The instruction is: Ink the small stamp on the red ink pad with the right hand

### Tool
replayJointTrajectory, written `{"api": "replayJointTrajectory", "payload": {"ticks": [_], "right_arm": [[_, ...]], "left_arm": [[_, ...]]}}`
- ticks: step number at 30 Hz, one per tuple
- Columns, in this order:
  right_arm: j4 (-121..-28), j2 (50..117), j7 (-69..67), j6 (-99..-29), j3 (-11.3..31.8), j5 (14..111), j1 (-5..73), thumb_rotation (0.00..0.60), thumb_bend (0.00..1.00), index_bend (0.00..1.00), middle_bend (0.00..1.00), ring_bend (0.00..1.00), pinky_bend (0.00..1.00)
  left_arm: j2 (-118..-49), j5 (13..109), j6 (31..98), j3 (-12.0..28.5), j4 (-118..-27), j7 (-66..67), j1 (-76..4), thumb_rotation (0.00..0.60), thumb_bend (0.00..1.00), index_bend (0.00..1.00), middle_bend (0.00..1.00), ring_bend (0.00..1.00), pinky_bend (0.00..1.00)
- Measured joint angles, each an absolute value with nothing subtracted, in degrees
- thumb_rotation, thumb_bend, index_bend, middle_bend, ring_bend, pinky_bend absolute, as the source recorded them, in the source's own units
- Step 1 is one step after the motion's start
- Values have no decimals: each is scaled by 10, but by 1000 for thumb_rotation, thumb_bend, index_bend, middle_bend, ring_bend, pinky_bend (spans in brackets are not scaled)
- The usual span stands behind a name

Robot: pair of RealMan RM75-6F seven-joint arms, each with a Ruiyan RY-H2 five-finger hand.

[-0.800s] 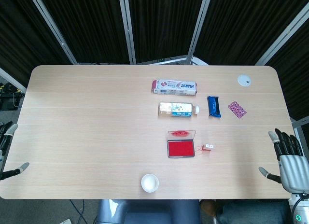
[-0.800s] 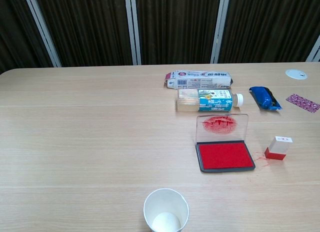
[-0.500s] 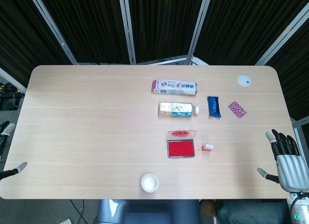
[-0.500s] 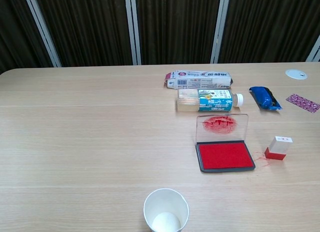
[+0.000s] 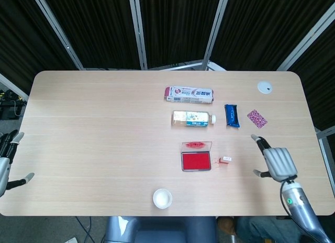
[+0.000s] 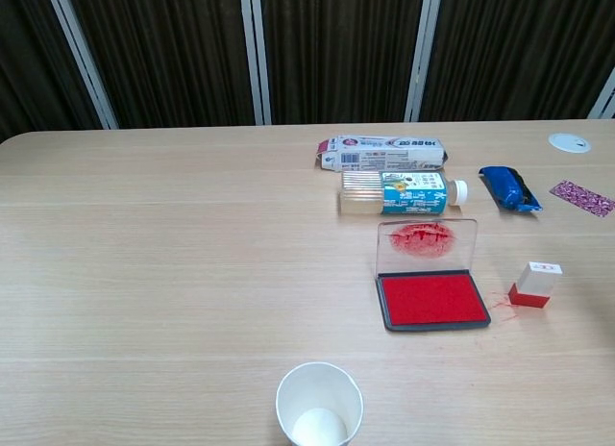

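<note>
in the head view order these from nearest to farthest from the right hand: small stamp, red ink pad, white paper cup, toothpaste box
Measured from the right hand:
1. Small white and red stamp, just to its left.
2. Red ink pad with its clear lid open, left of the stamp.
3 and 4. White paper cup at the near edge and long toothpaste box at the far side: too close to call.

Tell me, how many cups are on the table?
1. The white paper cup stands upright near the front edge of the table, nearer than the red ink pad and off to its left. Nothing appears to hide another.
</note>
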State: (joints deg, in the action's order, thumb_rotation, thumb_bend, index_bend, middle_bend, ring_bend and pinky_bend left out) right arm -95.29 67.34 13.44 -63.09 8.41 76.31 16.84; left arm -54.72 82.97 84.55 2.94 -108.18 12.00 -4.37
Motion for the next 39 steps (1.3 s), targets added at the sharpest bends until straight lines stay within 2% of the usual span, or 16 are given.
{"api": "replayJointTrajectory", "payload": {"ticks": [4, 10, 19, 23, 39], "right_arm": [[-925, 724, 174, -571, 96, 699, 215, 600, 0, 239, 318, 865, 1000], [-898, 784, 240, -534, 101, 626, 254, 600, 46, 301, 380, 874, 1000], [-874, 833, 285, -547, 97, 584, 274, 600, 172, 335, 416, 874, 1000], [-866, 845, 292, -547, 97, 565, 280, 600, 199, 369, 453, 874, 1000], [-860, 866, 302, -547, 97, 501, 298, 600, 263, 406, 492, 874, 1000]], "left_arm": [[-562, 796, 827, 38, -1077, 147, -55, 600, 0, 0, 0, 0, 0], [-579, 766, 816, 47, -1072, 178, -65, 600, 0, 0, 0, 0, 0], [-588, 757, 811, 47, -1069, 193, -70, 600, 0, 0, 0, 0, 0], [-589, 757, 812, 46, -1069, 197, -71, 600, 0, 0, 0, 0, 0], [-593, 754, 814, 44, -1069, 204, -73, 600, 0, 0, 0, 0, 0]]}}
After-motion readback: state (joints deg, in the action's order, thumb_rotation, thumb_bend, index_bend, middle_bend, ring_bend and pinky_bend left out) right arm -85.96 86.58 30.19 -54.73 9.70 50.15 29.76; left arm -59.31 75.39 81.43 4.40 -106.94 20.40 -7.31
